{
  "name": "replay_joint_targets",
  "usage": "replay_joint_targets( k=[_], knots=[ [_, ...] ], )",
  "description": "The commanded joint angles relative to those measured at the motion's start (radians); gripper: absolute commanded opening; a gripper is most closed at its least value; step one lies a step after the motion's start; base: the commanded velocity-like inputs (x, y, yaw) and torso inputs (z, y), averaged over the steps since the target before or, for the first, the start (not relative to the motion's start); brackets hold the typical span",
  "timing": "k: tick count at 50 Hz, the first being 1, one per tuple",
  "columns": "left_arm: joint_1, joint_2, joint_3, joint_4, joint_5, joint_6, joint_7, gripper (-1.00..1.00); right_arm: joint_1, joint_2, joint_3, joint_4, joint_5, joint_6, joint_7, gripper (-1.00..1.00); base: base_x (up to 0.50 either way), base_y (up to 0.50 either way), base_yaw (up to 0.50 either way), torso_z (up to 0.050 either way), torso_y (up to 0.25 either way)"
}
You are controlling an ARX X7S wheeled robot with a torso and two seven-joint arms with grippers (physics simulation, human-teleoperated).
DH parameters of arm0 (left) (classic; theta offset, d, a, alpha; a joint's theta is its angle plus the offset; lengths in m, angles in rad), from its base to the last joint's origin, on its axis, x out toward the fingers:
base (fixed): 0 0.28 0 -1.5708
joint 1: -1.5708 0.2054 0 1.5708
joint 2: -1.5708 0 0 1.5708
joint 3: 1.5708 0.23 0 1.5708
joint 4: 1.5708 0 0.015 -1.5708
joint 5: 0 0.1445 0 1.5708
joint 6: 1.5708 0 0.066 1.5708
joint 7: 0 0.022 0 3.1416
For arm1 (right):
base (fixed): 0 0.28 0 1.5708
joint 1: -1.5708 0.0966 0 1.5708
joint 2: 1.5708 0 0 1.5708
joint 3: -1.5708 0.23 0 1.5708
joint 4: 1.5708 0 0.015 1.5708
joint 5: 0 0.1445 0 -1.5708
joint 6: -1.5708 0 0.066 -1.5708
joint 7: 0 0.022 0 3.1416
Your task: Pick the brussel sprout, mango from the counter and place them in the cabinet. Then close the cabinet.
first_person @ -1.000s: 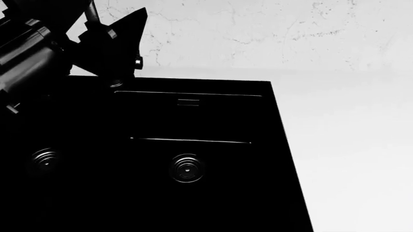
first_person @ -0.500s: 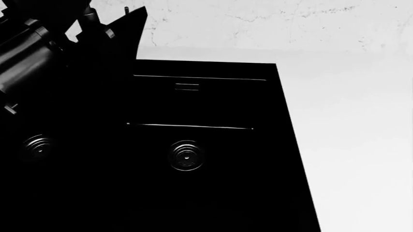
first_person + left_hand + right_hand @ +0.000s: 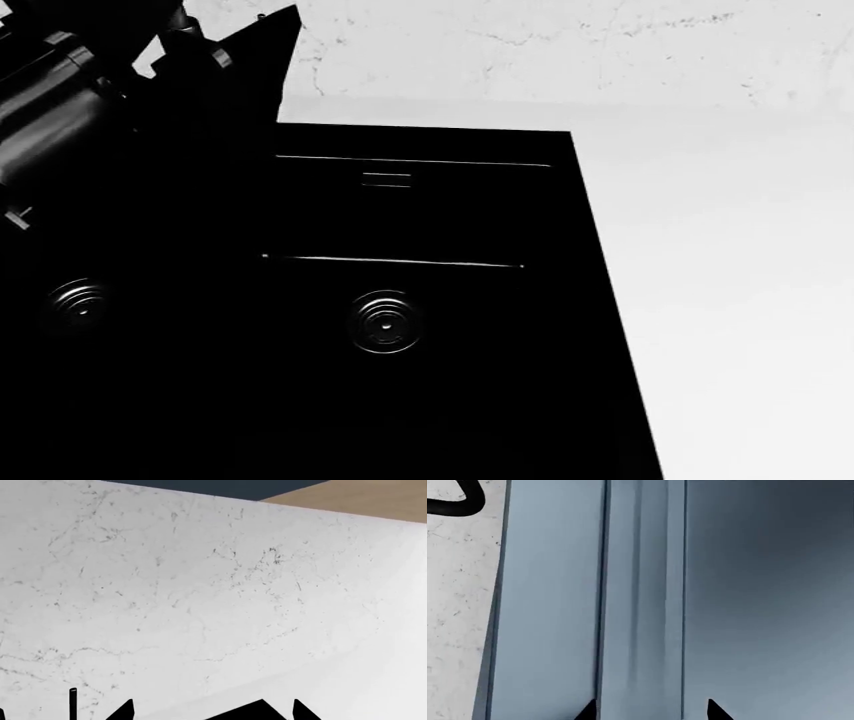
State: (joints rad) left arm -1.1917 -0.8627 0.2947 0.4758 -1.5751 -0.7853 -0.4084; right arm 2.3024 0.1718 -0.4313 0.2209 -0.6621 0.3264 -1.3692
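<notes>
The right tool (image 3: 647, 712) has its two tips apart with nothing between them, and it points at the blue-grey cabinet door (image 3: 560, 605), close to the upright groove in it, likely so it can work on that door. The left tool (image 3: 213, 712) also looks apart and empty, held up above the black sink (image 3: 427, 300) and facing the marbled wall (image 3: 200, 590). The sprout and the mango are not in any view, and the white tabletop (image 3: 734, 300) beside the sink looks bare.
</notes>
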Motion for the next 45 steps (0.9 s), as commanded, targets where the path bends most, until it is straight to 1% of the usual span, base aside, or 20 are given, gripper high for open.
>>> replay_joint_targets(
  k=[1, 11, 20, 27, 34, 41, 45],
  knots=[
    [0.003, 0.000, 0.004, 0.007, 0.016, 0.002, 0.010, 1.00, -0.085, -0.005, -0.088, 0.922, 0.078, 0.062, -0.108, 1.00, 0.01, 0.00, 0.00, 0.000, -0.011],
    [0.008, -0.004, 0.003, 0.014, 0.018, 0.004, 0.013, 1.00, -0.083, -0.003, -0.093, 0.922, 0.084, 0.067, -0.105, 1.00, 0.00, 0.00, 0.00, 0.000, -0.105],
    [0.009, -0.004, 0.004, 0.017, 0.022, 0.005, 0.016, 1.00, -0.091, 0.003, -0.098, 0.901, 0.088, 0.079, -0.111, 1.00, 0.00, 0.00, 0.00, 0.000, -0.007],
    [0.014, -0.003, 0.005, 0.017, 0.026, 0.008, 0.019, 1.00, -0.098, 0.009, -0.108, 0.886, 0.097, 0.088, -0.113, 1.00, 0.00, 0.00, 0.00, 0.000, -0.100],
    [0.016, -0.003, 0.003, 0.015, 0.020, 0.011, 0.016, 1.00, -0.101, 0.012, -0.116, 0.876, 0.104, 0.097, -0.117, 1.00, 0.00, 0.00, 0.00, 0.000, -0.008],
    [0.014, -0.005, 0.002, 0.015, 0.013, 0.011, 0.013, 1.00, -0.127, 0.018, -0.106, 0.808, 0.136, 0.147, -0.184, 1.00, 0.00, 0.00, 0.00, 0.000, -0.010],
    [0.014, -0.005, 0.002, 0.015, 0.011, 0.011, 0.012, 1.00, -0.128, 0.023, -0.121, 0.806, 0.159, 0.176, -0.188, 1.00, 0.00, 0.00, 0.00, 0.000, -0.010]
  ],
)
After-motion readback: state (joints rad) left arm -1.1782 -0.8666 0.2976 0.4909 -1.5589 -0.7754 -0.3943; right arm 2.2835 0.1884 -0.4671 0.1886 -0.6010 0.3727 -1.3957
